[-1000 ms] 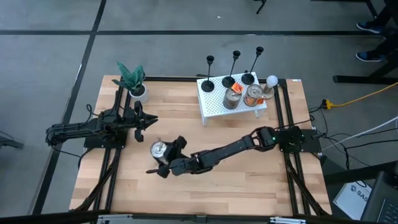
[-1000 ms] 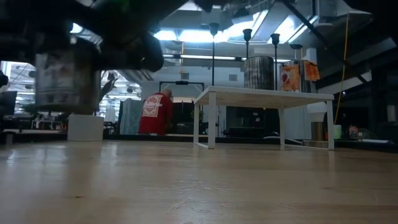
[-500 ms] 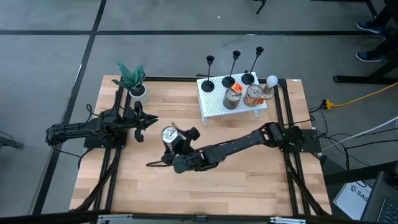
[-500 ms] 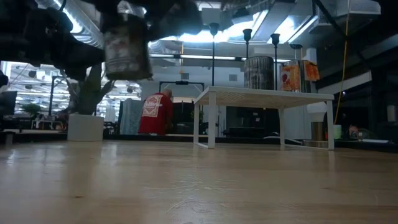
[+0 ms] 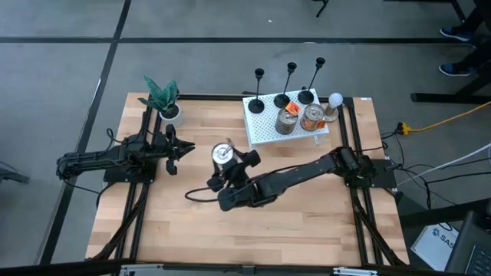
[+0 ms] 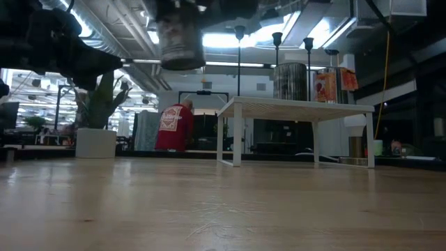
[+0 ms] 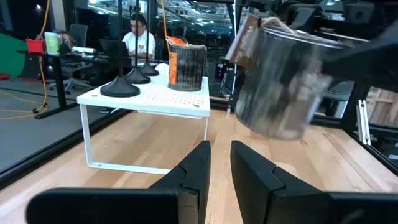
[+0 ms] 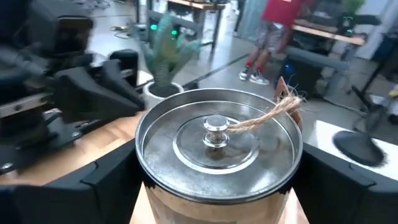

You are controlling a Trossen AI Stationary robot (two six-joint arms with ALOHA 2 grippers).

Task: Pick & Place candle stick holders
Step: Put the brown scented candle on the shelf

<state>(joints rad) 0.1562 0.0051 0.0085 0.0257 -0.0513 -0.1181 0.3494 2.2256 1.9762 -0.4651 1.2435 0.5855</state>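
Three slim matte-black candle stick holders [image 5: 291, 84] standing on white perforated metal shelf [image 5: 265, 127]; right gripper [image 5: 231, 162] grasping lidded silver tin [image 5: 223, 153] above desk [image 5: 176, 222]; left gripper [image 5: 186, 149] clenched, idle.

High view: even, diffuse overhead light; the wooden table [image 5: 192, 230] reads bright, shadows under the arms soft and short. Low view: strongly backlit by ceiling light panels [image 6: 230, 40], so the candle stick holders [image 6: 239, 63] and white rack [image 6: 293, 108] show mostly as silhouettes; near tabletop soft, out of focus. The metal tin [image 6: 180, 42] held aloft is motion-blurred there and in the left wrist view. Right wrist view: tin lid sharp with pale glare on its rim, background room blurred, mild stretching toward the edges.
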